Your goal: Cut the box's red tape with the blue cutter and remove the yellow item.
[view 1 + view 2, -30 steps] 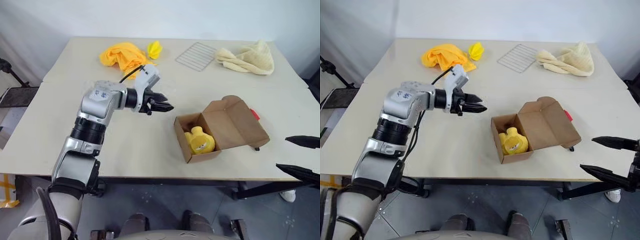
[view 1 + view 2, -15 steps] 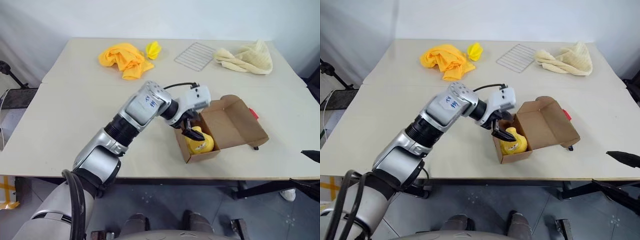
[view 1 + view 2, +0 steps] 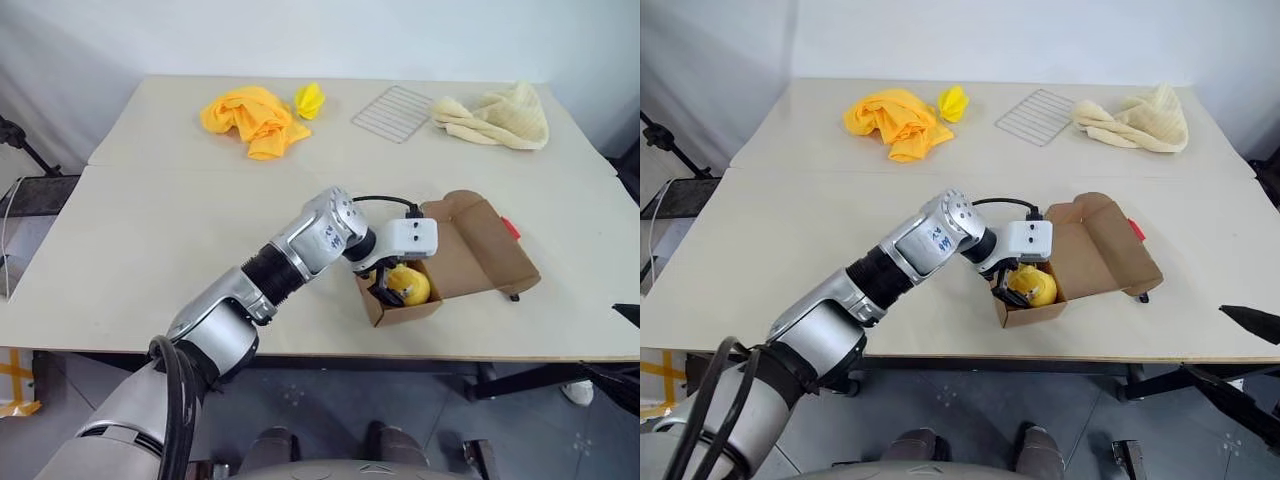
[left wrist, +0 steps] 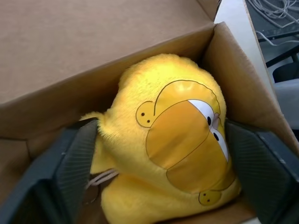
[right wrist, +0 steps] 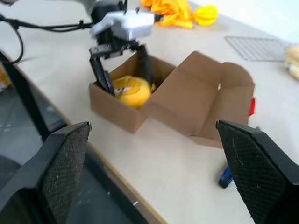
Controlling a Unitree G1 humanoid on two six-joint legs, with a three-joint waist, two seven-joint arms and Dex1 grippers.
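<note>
The left gripper (image 4: 159,140) reaches down into the box (image 3: 470,250), its fingers (image 4: 70,163) spread on either side of the yellow item (image 4: 173,140), flanking it closely. Beyond lies the opened lid; the right gripper (image 5: 154,163) hangs wide open, well apart.

Soft, even light falls from above on the pale beige table (image 3: 150,230), bright and without glare. Shadows are weak and short, darkest inside the open brown cardboard box (image 3: 478,250). The right wrist view is slightly blurred; the head views are sharp.
</note>
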